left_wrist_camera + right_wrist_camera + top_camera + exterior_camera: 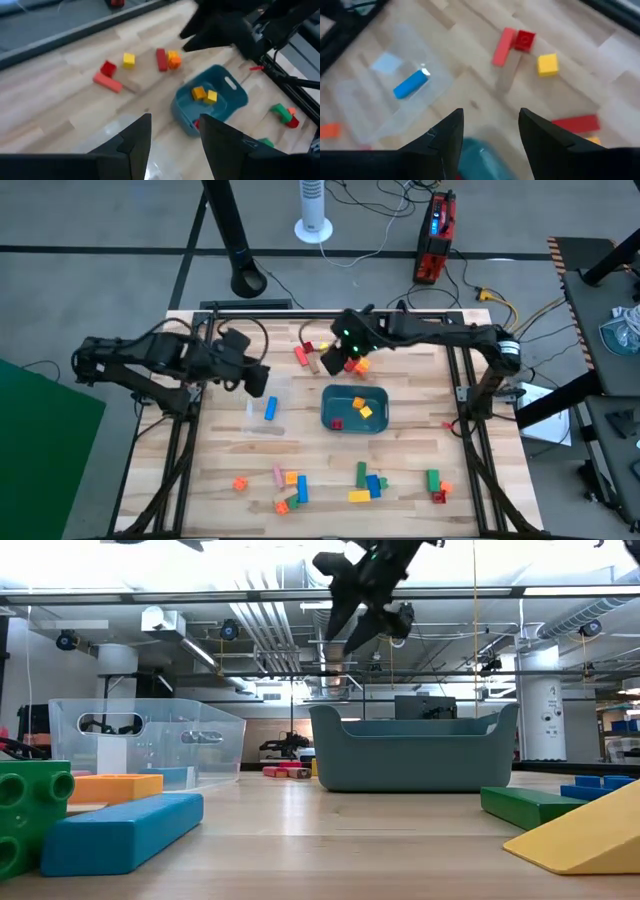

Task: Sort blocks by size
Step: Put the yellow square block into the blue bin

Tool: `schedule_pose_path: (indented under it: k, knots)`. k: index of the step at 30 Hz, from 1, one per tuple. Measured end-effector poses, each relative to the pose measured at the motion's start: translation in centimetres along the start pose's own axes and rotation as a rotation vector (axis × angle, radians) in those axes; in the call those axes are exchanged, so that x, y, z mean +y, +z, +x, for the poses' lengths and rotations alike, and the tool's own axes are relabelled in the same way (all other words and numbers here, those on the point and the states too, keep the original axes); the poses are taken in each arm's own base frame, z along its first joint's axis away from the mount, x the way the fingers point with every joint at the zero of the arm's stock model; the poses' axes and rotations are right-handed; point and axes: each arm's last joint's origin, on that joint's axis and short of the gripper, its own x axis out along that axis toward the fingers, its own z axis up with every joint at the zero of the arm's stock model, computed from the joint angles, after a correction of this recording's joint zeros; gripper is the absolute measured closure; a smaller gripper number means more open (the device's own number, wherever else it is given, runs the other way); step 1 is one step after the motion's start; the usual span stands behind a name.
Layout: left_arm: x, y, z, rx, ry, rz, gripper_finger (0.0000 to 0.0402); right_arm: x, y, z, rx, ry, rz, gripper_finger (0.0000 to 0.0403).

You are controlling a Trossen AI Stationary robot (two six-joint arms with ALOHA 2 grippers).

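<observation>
1. High view: your right gripper (333, 360) hangs over the far-middle of the table, just beyond the teal tray (330, 405), beside a loose cluster of blocks (308, 356). The left gripper (262, 383) waits above the clear container (255, 412), which holds 1 long blue bar (270, 408). The tray holds short cubes, so I judge short goes in the tray and long in the container. Most blocks lie scattered along the near edge (368, 485), well apart from both arms.

2. Low view: the right gripper (345, 632) is high above the tray (415, 755), clear of its rim. You cannot tell its fingers here. Near blocks (120, 830) fill the foreground.

3. Left wrist view: the left gripper's fingers (137, 137) are spread and empty. The right arm (225, 25) stands over the far cluster (161, 59); keep the 2 arms apart there.

4. Right wrist view: the right gripper's fingers (445, 137) are spread, holding nothing. Below lie a red bar (503, 46) touching a red cube (524, 40), with a yellow cube (547, 64) just beside. That closeness may crowd a grasp.
</observation>
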Motion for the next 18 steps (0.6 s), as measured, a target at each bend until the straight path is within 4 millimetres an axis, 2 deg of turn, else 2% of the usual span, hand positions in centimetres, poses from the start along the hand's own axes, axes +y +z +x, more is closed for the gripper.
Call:
schedule_pose_path:
  k: [8,14,18]
  knots:
    - [0.9,0.9,-2.1,-0.08,-0.004,0.063,0.0249,-0.9,3.5,4.1,0.082,-0.086,-0.074,0.018]
    - [1.6,0.9,-2.7,-0.085,0.003,0.087,0.0249,-1.8,4.8,7.6,0.206,-0.162,-0.071,0.0135]
    - [2.0,0.8,-3.0,-0.074,0.018,0.098,0.0249,-2.3,5.4,9.3,0.251,-0.176,-0.149,0.0105]
